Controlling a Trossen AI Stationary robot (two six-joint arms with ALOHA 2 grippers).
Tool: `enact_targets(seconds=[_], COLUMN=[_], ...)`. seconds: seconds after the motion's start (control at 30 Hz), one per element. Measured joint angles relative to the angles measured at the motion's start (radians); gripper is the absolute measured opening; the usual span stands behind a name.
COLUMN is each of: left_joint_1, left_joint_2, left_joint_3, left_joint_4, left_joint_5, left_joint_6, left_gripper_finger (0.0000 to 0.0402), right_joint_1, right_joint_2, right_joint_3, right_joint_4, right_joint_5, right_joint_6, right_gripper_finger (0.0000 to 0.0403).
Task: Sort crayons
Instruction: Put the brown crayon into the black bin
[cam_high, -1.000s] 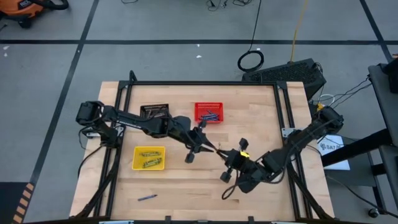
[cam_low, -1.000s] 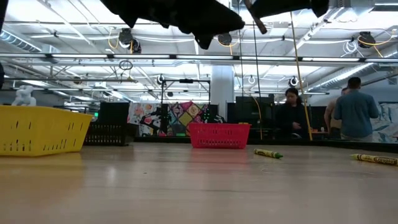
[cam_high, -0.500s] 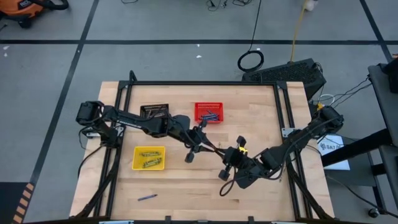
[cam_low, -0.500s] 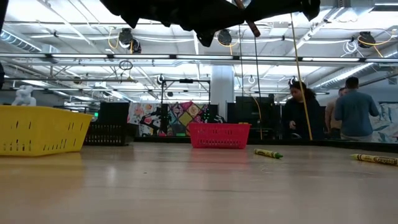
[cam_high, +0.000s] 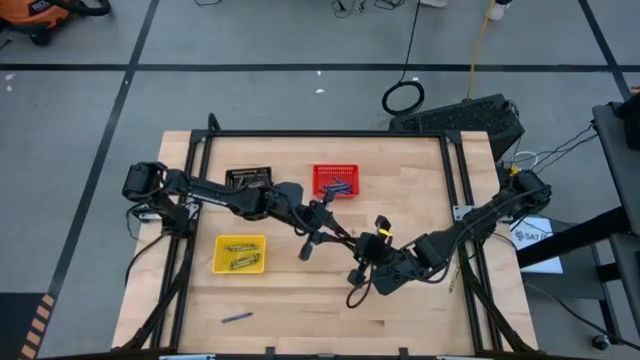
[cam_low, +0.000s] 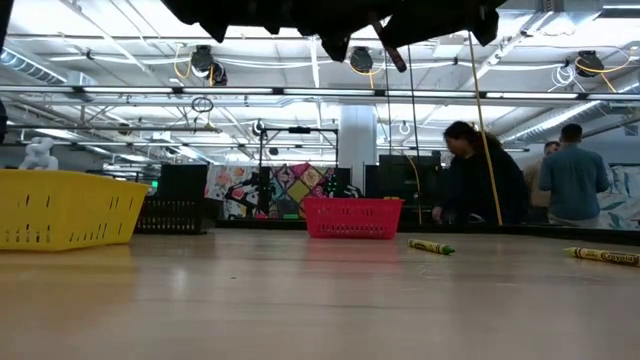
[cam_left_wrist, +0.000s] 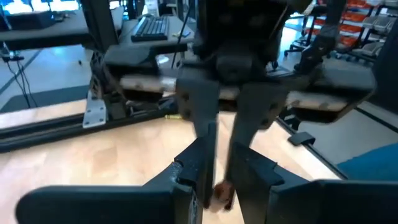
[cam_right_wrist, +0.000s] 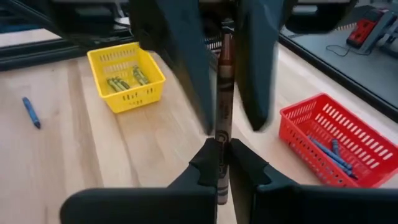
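The right gripper (cam_right_wrist: 219, 163) holds its two dark fingers clamped on a brown paper-wrapped crayon (cam_right_wrist: 222, 93), which runs out straight beyond the fingertips into the gap between the left gripper's (cam_right_wrist: 224, 74) two dark fingers; those fingers stand a little apart on either side of the crayon's far end, and whether they press on it cannot be told. In the high view both grippers meet above the middle of the pale wooden tabletop (cam_high: 290, 310), clear of the surface. Off to one side of the fingers sits a small yellow mesh basket (cam_right_wrist: 127, 76) with yellow-green crayons (cam_right_wrist: 124, 81) lying in it, and to the other side a small red mesh basket (cam_right_wrist: 329, 146) holding blue crayons (cam_right_wrist: 326, 152). A small black mesh basket (cam_high: 248, 179) stands beside the red one. One loose blue crayon (cam_high: 237, 317) lies alone on the wood near the table's front edge, and two yellow-green crayons (cam_low: 431, 246) lie loose on the surface in the low view. Around the table is grey floor crossed with dark tape lines; beyond it, a workshop hall with ceiling lights, where people (cam_low: 570, 180) stand.
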Motion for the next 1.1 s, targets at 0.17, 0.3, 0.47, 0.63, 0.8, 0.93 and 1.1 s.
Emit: enact_targets(seconds=[0.17, 0.3, 0.47, 0.63, 0.8, 0.93, 1.1], left_joint_1=[0.0, 0.0, 0.0, 0.0, 0.0, 0.0, -0.001], left_joint_2=[0.0, 0.0, 0.0, 0.0, 0.0, 0.0, 0.0], left_joint_3=[0.0, 0.0, 0.0, 0.0, 0.0, 0.0, 0.0], left_joint_4=[-0.022, -0.038, -0.045, -0.047, -0.065, -0.084, -0.091], left_joint_5=[0.016, 0.017, 0.017, 0.017, 0.017, 0.017, 0.012], left_joint_6=[0.0, 0.0, 0.0, 0.001, 0.008, 0.027, 0.027], left_gripper_finger=[0.0075, 0.0075, 0.0075, 0.0047, 0.0009, 0.0013, 0.0012], right_joint_1=[-0.002, -0.002, -0.002, -0.001, -0.001, -0.001, -0.001], right_joint_2=[0.0, 0.0, 0.0, 0.0, 0.0, 0.0, 0.0], right_joint_3=[0.0, 0.0, 0.0, 0.0, 0.0, 0.0, 0.0], right_joint_4=[-0.003, -0.005, -0.005, -0.005, -0.005, -0.009, -0.008], right_joint_5=[0.0, 0.0, -0.001, -0.002, -0.006, -0.008, -0.001], right_joint_6=[-0.007, -0.007, -0.007, -0.011, -0.011, -0.011, -0.002], right_gripper_finger=[0.0, 0.0, 0.0, 0.0, 0.0, 0.0006, 0.0028])
